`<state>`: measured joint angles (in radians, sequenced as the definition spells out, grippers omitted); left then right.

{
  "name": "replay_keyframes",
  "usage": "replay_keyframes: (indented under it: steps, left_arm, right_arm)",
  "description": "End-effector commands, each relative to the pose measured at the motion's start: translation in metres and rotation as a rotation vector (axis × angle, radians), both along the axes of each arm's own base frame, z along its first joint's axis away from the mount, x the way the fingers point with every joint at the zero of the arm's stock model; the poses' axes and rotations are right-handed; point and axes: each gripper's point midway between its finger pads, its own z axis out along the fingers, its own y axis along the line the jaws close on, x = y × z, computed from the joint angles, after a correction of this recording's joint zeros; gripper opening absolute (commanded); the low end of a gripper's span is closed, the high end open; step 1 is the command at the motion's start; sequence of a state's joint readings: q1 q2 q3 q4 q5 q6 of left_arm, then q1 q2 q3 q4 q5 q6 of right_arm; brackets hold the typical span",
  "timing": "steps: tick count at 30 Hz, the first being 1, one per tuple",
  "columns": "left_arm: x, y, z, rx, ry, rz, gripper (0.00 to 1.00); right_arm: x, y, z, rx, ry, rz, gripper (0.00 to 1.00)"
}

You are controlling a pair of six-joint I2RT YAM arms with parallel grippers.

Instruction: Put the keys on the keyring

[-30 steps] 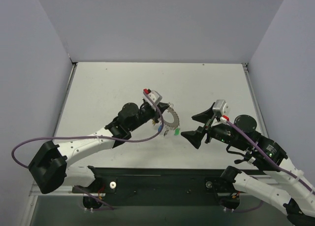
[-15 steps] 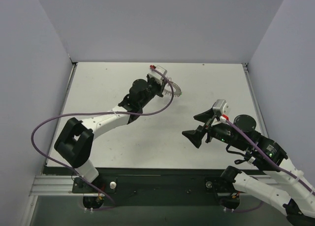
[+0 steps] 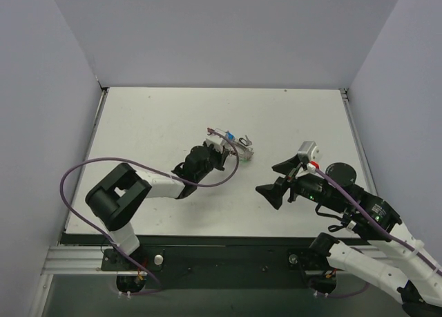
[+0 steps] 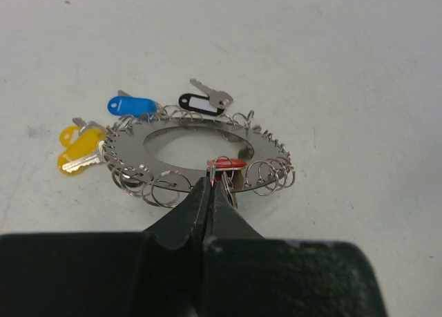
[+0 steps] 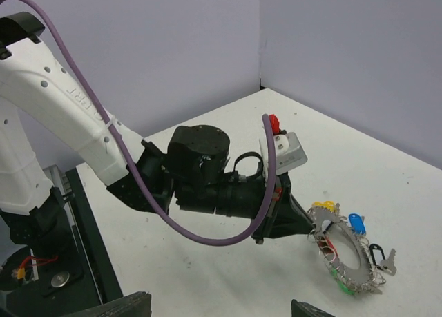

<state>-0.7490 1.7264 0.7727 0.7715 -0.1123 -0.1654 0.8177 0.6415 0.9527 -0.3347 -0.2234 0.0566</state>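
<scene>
Your left gripper (image 4: 209, 184) is closed, its two black fingers pressed together on the near rim of the large silvery metal keyring (image 4: 173, 158), a flat ring frilled with many small wire loops. From the left wrist view the ring extends straight ahead of the fingertips, its open centre just beyond them, over the white table (image 4: 345, 61). Whether its far edge touches the table or hangs just above it, you cannot tell.

A small red plastic tag (image 4: 227, 164) sits on the rim immediately to the right of the pinch point, touching the fingertips or nearly so. On the far side of the ring from the fingers, a tiny key with a black tag (image 4: 199, 101) lies straight ahead, and a blue plastic tag (image 4: 130, 106) lies ahead and to the left. A yellow-headed key (image 4: 81, 155) hangs off the ring's left edge, further left of the fingers. In the right wrist view a green tag (image 5: 342, 286) shows on the ring's edge, off to one side of the left gripper.

Your right gripper (image 3: 266, 178) has its fingers spread wide with nothing between them. It points toward the keyring, which lies well ahead of its fingertips and apart from them.
</scene>
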Motion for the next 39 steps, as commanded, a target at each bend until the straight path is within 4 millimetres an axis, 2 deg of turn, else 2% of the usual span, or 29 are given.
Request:
replay_keyframes:
  steps: [1, 7, 9, 15, 16, 17, 20, 24, 26, 29, 30, 31, 33, 34, 36, 37, 39]
  left_arm:
    - [-0.014, -0.009, 0.026, -0.112, -0.052, 0.009, 0.00]
    - [-0.041, -0.007, 0.007, -0.096, -0.018, 0.011, 0.00]
    - [-0.050, -0.009, 0.009, -0.090, -0.026, 0.013, 0.00]
    - [-0.086, -0.008, -0.005, -0.049, -0.009, 0.005, 0.00]
    - [-0.090, -0.007, -0.002, -0.058, -0.012, 0.007, 0.00]
    - [-0.097, -0.005, -0.009, -0.044, -0.004, 0.001, 0.00]
    - [-0.114, -0.008, -0.008, -0.039, -0.007, -0.025, 0.00]
    - [-0.136, -0.009, -0.007, -0.003, -0.033, -0.056, 0.17]
    - [-0.146, -0.011, 0.003, 0.016, -0.074, -0.073, 0.23]
    - [-0.154, -0.007, 0.013, 0.029, -0.094, -0.068, 0.51]
    - [-0.155, -0.005, 0.011, 0.047, -0.083, -0.070, 0.63]
    - [-0.156, -0.003, 0.022, 0.027, -0.091, -0.067, 0.65]
    - [-0.156, 0.005, 0.023, 0.047, -0.082, -0.050, 0.68]
    - [-0.155, 0.008, 0.033, 0.026, -0.088, -0.038, 0.70]
    - [-0.154, 0.016, 0.034, 0.042, -0.072, -0.011, 0.72]
    - [-0.154, 0.020, 0.044, 0.018, -0.078, 0.000, 0.75]
    - [-0.155, 0.027, 0.048, 0.024, -0.076, 0.009, 0.78]
  right_arm:
    - [0.000, 0.002, -0.002, 0.018, 0.023, -0.001, 0.79]
    - [-0.002, 0.003, -0.005, 0.023, 0.045, -0.001, 0.79]
    - [-0.003, 0.005, -0.006, 0.023, 0.055, 0.007, 0.79]
    - [-0.006, 0.008, -0.014, 0.021, 0.085, 0.023, 0.79]
    - [-0.006, 0.007, -0.015, 0.019, 0.088, 0.021, 0.79]
    - [-0.006, 0.008, -0.016, 0.019, 0.094, 0.023, 0.79]
    - [-0.007, 0.008, -0.018, 0.018, 0.102, 0.026, 0.79]
    - [-0.008, 0.009, -0.020, 0.017, 0.112, 0.030, 0.79]
    - [-0.009, 0.009, -0.020, 0.019, 0.112, 0.031, 0.79]
    - [-0.009, 0.010, -0.019, 0.022, 0.116, 0.033, 0.79]
    - [-0.009, 0.009, -0.019, 0.023, 0.117, 0.031, 0.79]
    - [-0.009, 0.009, -0.018, 0.024, 0.116, 0.031, 0.79]
    - [-0.009, 0.009, -0.019, 0.024, 0.116, 0.029, 0.80]
    - [-0.008, 0.009, -0.018, 0.026, 0.116, 0.028, 0.80]
    - [-0.007, 0.010, -0.018, 0.024, 0.119, 0.027, 0.81]
    - [-0.007, 0.011, -0.018, 0.022, 0.121, 0.028, 0.82]
    - [-0.006, 0.013, -0.019, 0.018, 0.129, 0.031, 0.84]
